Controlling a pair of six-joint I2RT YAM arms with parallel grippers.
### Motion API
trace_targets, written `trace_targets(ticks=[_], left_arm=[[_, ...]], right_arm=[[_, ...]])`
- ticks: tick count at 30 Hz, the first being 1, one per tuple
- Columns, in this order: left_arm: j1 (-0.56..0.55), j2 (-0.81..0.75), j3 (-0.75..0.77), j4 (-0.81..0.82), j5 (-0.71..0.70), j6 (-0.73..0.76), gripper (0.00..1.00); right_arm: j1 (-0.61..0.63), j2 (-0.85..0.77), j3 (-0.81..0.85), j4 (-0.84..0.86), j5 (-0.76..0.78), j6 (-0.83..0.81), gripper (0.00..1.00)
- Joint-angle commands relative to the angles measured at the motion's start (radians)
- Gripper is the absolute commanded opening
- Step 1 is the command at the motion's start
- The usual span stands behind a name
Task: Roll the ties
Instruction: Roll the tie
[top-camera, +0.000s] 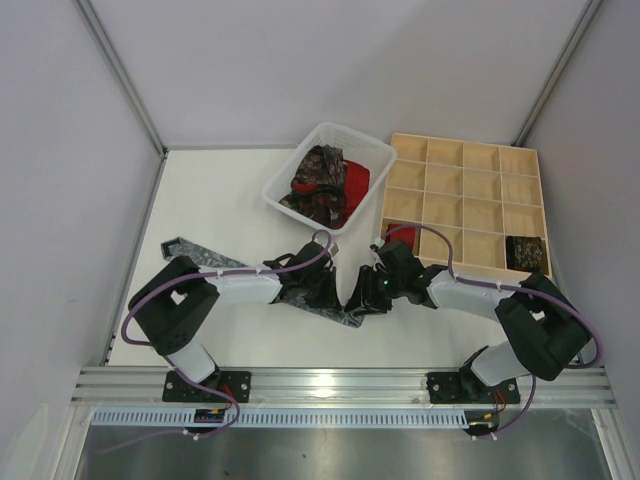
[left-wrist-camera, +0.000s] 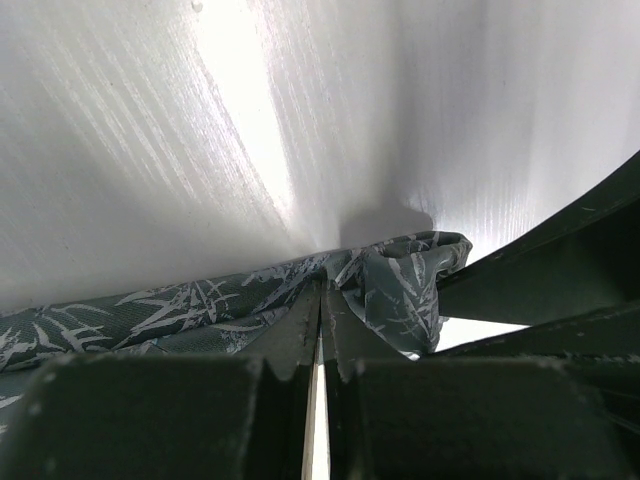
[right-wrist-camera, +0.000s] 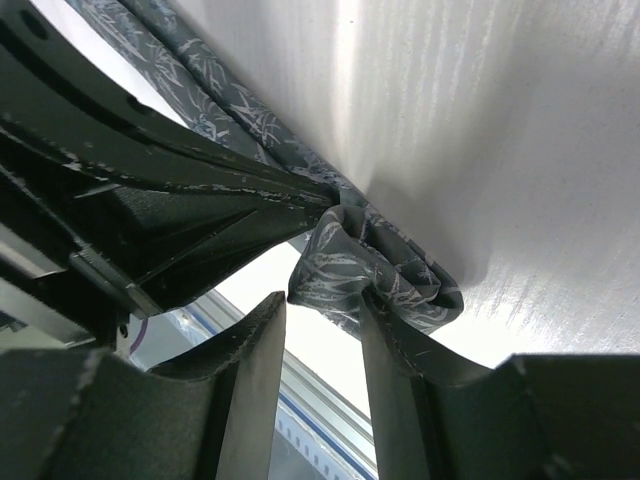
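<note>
Lying flat on the white table (top-camera: 230, 200), the grey patterned tie (top-camera: 200, 255) ran in the top view from the far left towards the near middle, where both arms met over its end. The left gripper (top-camera: 330, 298) and the right gripper (top-camera: 358, 300) were tip to tip there, too dark and close together in this view to judge their jaws. Behind them stood a white basket (top-camera: 292, 158) holding a paisley tie (top-camera: 318, 182) and a red tie (top-camera: 356, 180) in a loose heap. Beside it on the right lay a wooden grid tray (top-camera: 460, 141), with a red roll (top-camera: 402, 235) in its near left compartment and a dark roll (top-camera: 525, 250) in its near right one.

In the left wrist view, the left gripper (left-wrist-camera: 322, 295) was pinched down on the grey patterned tie (left-wrist-camera: 180, 305), with only a thin slit between its jaws. The strip trailed off to the left along the table. Just right of the pinch the tie's end was turned over into a small fold. The right gripper's fingers (left-wrist-camera: 570, 245) reached in from the right, close to that fold.

In the right wrist view, the right gripper (right-wrist-camera: 320, 300) stood partly open, with light showing through the gap. The curled end of the tie (right-wrist-camera: 365, 270) sat at its fingertips, touching the right-hand one. It was not yet actually gripped by them. The left gripper (right-wrist-camera: 315, 198) came in from the left, clamped on the tie just beside the curl.
</note>
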Motion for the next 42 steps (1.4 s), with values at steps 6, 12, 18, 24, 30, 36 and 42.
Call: trace_targets(ticks=[6, 12, 18, 24, 30, 36, 42], left_arm=[[0.004, -0.027, -0.031, -0.052, -0.03, 0.012, 0.06], [0.007, -0.03, -0.032, -0.052, -0.032, 0.015, 0.05], [0.007, -0.033, -0.032, -0.054, -0.032, 0.018, 0.05], [0.01, -0.045, -0.034, -0.062, -0.033, 0.018, 0.05], [0.012, -0.102, -0.02, -0.092, -0.033, 0.018, 0.02], [0.012, -0.182, 0.018, -0.155, -0.058, 0.021, 0.02], [0.01, -0.18, 0.017, -0.114, -0.003, -0.004, 0.04]], right_arm=[[-0.003, -0.047, -0.004, 0.021, -0.013, -0.009, 0.41], [-0.003, -0.049, -0.024, 0.048, -0.01, 0.002, 0.33], [-0.003, -0.026, -0.029, 0.058, -0.013, 0.002, 0.25], [-0.002, -0.001, -0.03, 0.068, -0.002, -0.006, 0.06], [0.017, 0.039, -0.006, 0.052, 0.035, -0.037, 0.0], [0.038, 0.052, 0.017, 0.044, 0.041, -0.041, 0.0], [0.072, 0.049, 0.045, 0.024, 0.048, -0.038, 0.0]])
